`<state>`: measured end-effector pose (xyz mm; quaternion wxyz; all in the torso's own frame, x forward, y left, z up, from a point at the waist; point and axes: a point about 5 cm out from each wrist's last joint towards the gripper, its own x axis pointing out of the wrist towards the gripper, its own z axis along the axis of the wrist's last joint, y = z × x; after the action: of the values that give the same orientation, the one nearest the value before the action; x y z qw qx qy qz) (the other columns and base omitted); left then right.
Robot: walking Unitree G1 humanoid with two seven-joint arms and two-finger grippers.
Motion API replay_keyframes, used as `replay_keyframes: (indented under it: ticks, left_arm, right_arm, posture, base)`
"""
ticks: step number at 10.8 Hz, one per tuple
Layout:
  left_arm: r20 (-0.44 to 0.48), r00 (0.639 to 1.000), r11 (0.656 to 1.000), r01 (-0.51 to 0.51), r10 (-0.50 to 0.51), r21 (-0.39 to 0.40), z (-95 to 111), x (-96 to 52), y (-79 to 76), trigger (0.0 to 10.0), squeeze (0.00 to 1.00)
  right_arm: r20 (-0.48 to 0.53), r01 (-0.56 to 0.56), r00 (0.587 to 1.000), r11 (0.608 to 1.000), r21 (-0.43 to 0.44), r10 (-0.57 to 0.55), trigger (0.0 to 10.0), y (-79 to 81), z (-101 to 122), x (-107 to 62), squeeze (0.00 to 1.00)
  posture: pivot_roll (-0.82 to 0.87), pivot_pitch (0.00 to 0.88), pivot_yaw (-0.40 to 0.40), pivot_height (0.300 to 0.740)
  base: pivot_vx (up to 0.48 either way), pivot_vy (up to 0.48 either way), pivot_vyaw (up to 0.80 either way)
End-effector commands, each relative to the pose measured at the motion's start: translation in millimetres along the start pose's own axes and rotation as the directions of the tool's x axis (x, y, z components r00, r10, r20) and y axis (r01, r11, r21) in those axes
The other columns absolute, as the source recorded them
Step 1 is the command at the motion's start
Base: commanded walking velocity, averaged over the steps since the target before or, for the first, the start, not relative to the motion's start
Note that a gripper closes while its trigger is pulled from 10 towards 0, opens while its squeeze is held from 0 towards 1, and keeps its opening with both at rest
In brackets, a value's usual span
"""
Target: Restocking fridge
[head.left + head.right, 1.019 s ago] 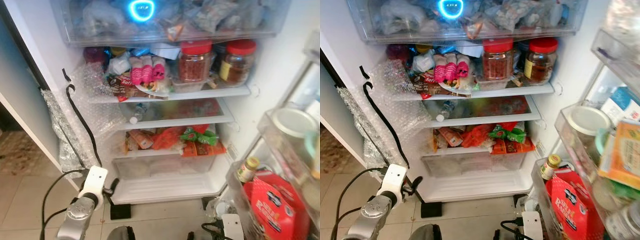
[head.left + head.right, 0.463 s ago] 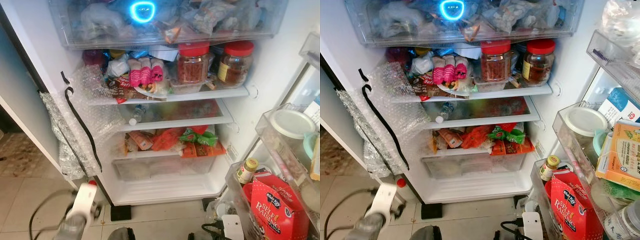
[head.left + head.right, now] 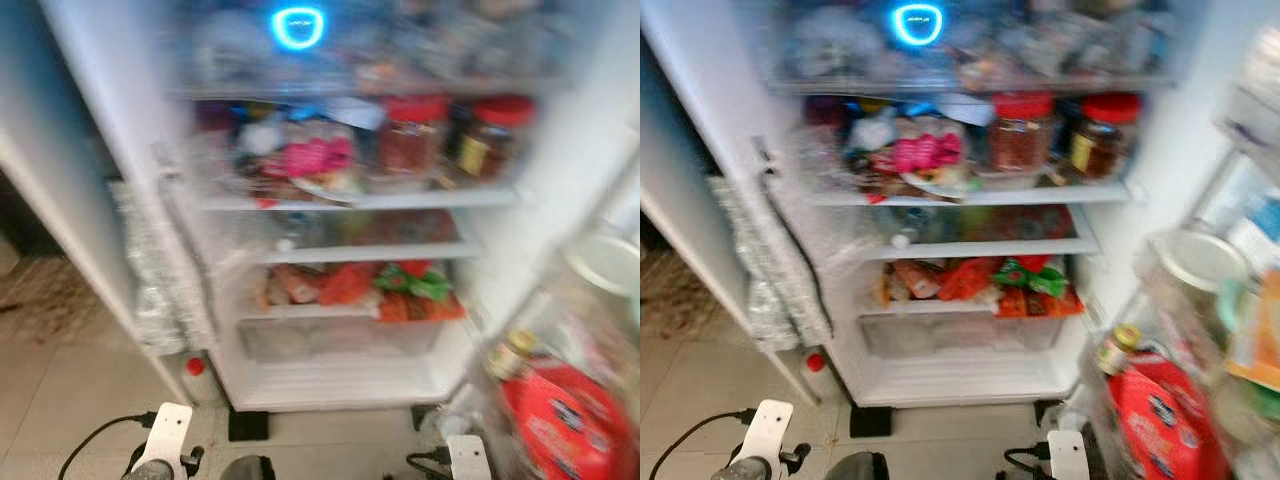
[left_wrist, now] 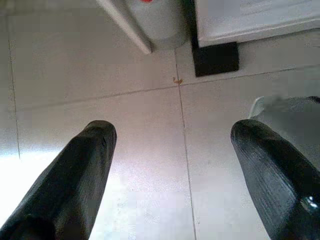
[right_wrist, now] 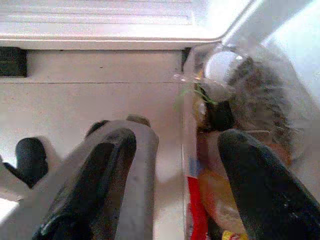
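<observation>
Red is the readiest cue here: two red-lidded jars [image 3: 1018, 130] stand on the upper shelf of the open fridge [image 3: 970, 385], and a small red-capped bottle [image 3: 815, 362] sits on the tiled floor [image 4: 125, 150] just beside the fridge's lower left corner. Both head views are blurred, so shelf contents can be named only roughly: pink packets [image 3: 920, 152], and orange and green packets [image 3: 980, 280] on the shelf above the clear crisper drawer [image 3: 960, 332].

The left gripper [image 4: 172, 170] hangs low, aimed down at bare tile, its two black fingers spread wide with nothing between them. The right gripper [image 5: 172, 185] is likewise spread and empty, pointing at the floor by the foot of the door bin [image 3: 1160, 400], where a red self-raising flour bag [image 3: 1165, 425] stands.

No item to restock is in either gripper. If the red-capped bottle is the thing to be stocked, which is only a guess, it lies ahead and to the left, nearer the left arm. It appears upright, and its long axis would then be vertical. The shelves lie well above both grippers, so either arm would have to rise and reach forward.
</observation>
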<state>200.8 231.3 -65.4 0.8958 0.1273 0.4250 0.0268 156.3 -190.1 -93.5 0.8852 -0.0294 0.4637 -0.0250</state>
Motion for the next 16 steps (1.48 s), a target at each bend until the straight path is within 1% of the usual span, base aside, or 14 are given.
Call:
replay_keyframes:
  ticks: [1,4,11,13,14,16]
  left_arm:
    - [-0.016,1.0,1.0,-0.002,0.002,-0.001,-5.5,-1.0,0.0,10.0,0.0]
    - [-0.019,1.0,1.0,0.0,-0.001,-0.01,-8.9,-1.8,-0.9,10.0,0.0]
    - [-0.018,1.0,1.0,0.011,-0.011,-0.015,-9.6,-2.0,-2.6,10.0,0.0]
    - [-0.021,1.0,1.0,0.012,-0.013,-0.02,-10.5,-2.1,-2.8,10.0,0.0]
    - [-0.023,1.0,1.0,0.015,-0.015,-0.02,-11.1,-2.3,-2.9,10.0,0.0]
    - [-0.021,1.0,1.0,0.02,-0.02,-0.016,-11.4,-2.3,-4.1,10.0,0.0]
  right_arm:
    - [-0.046,-0.02,0.999,1.0,0.014,0.02,10.0,7.2,-11.6,-2.0,0.0]
    - [-0.046,-0.018,0.999,1.0,0.017,0.019,10.0,7.8,-11.3,-1.9,0.0]
    - [-0.042,-0.016,0.999,1.0,0.02,0.017,10.0,7.0,-11.6,-2.1,0.0]
    - [-0.041,-0.017,0.999,0.999,0.036,0.019,10.0,7.4,-11.8,-2.2,0.0]
    - [-0.044,-0.014,0.999,0.999,0.029,0.015,10.0,7.3,-12.1,-2.2,0.0]
    - [-0.046,-0.021,0.999,0.999,0.037,0.022,10.0,8.4,-12.4,-2.2,0.0]
  posture:
    - [-0.1,0.028,0.015,0.651]
    - [-0.1,0.038,0.019,0.651]
    - [-0.11,0.044,0.017,0.651]
    - [-0.1,0.047,0.017,0.651]
    - [-0.1,0.047,0.018,0.655]
    - [-0.1,0.045,0.019,0.688]
  base:
    - [0.0,0.33,0.0]
    - [0.0,0.32,0.0]
    - [0.0,0.311,0.0]
    - [0.0,0.302,0.0]
    - [0.0,0.3,0.0]
    - [0.0,0.296,0.0]
